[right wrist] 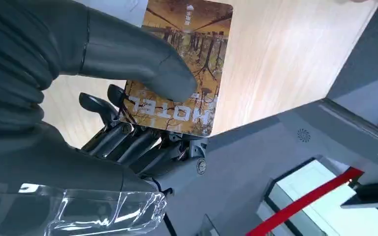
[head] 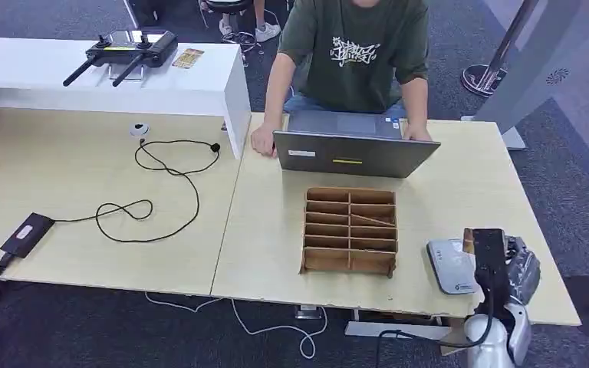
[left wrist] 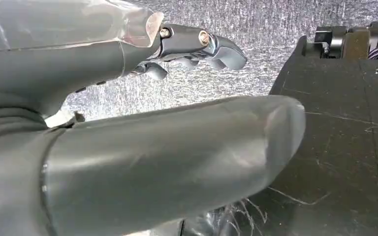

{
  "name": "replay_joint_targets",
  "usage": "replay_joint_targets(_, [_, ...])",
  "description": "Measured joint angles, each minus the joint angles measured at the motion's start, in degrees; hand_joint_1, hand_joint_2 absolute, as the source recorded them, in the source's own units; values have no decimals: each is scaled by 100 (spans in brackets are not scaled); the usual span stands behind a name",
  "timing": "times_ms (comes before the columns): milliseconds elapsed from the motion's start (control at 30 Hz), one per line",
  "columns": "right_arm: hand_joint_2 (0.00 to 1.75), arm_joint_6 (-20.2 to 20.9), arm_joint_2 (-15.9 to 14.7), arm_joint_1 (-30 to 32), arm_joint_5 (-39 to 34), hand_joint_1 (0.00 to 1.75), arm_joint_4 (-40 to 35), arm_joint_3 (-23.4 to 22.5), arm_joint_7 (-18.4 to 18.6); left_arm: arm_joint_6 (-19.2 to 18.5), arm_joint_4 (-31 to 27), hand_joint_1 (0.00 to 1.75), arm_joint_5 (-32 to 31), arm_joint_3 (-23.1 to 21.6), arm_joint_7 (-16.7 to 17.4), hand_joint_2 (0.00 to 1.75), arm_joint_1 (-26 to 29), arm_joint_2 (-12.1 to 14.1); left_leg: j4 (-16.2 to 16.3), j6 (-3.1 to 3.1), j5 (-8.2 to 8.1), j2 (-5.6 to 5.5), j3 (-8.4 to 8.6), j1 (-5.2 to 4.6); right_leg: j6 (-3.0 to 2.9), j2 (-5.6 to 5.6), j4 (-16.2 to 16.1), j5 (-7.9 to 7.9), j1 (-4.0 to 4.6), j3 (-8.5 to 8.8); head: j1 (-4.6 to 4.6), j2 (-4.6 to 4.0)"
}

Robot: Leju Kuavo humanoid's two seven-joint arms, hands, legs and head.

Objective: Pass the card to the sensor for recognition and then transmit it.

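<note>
Right hand: your right hand (right wrist: 128, 123) pinches the brown hotel key card printed with a tree scene (right wrist: 187, 59), thick grey thumb pressed on its printed face, darker fingers (right wrist: 123, 140) folded behind it.
Card position: in the head view the right hand (head: 518, 264) sits at the near right corner of the pale wooden table (head: 460, 199), just beside the grey rounded card sensor pad (head: 449, 264); a sliver of the card (head: 468, 240) shows by the sensor's far edge, but you cannot tell whether it touches.
Left hand: your left hand (left wrist: 128, 123) holds nothing; the thumb lies straight and the darker fingers (left wrist: 211, 49) are loosely extended, apart from it, over grey speckled carpet (left wrist: 226, 88).
Sensor: it lies flat on the table near the front edge, to the right of the brown wooden compartment organiser (head: 350, 230).
Organiser: two columns of slots, standing mid-table in front of the grey laptop (head: 353, 146).
Person: someone in a dark green printed T-shirt (head: 353, 54) sits across from you, both hands at the laptop.
Left table: a black cable (head: 161, 192) loops from a small black box (head: 24, 234) towards a small white round device (head: 139, 129).
White shelf: a raised white shelf (head: 84, 77) carries a black remote controller with two antennas (head: 126, 50) and a second brown card (head: 188, 57).
</note>
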Motion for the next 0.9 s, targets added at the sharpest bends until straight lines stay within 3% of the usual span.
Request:
replay_joint_targets(133, [175, -776, 7, 48, 897, 175, -101, 53, -30, 31, 0, 0, 4, 0, -17, 0, -1, 9, 0, 1, -1, 1, -1, 0, 0, 1, 0, 0, 0, -2, 0, 0])
replay_joint_targets(267, [175, -1610, 9, 117, 2312, 175, -181, 149, 242, 39, 0, 0, -13, -4, -46, 0, -4, 7, 0, 1, -1, 1, -2, 0, 0, 0, 0, 0, 0, -3, -2, 0])
replay_joint_targets(433, [175, -1787, 63, 242, 4099, 175, -431, 166, 687, 35, 0, 0, -33, -11, -81, 0, -12, 7, 0, 1, -1, 0, -3, 0, 0, 0, 0, -1, 0, -5, -2, 0])
replay_joint_targets(500, [175, -1790, 66, 289, 4351, 175, -573, 197, 899, 35, 0, 0, -33, -11, -94, 0, -16, 7, 0, 1, -1, 0, -3, 0, 0, 0, 0, -1, 0, -5, -2, 0])
replay_joint_targets(633, [175, -1794, -213, 420, 4360, 175, -752, 546, 1786, 37, 0, 0, -37, -13, -103, 0, -20, 9, 0, 2, -1, -1, -7, -1, 0, -1, 0, -1, -1, -5, 0, 0])
replay_joint_targets(900, [175, -1794, -1660, 324, 4362, 175, -743, 2209, 4167, 28, 0, 0, -74, -35, -120, 0, -67, 9, 0, 8, -5, -3, -12, -9, 3, -4, -1, 1, -7, -6, -2, 0])
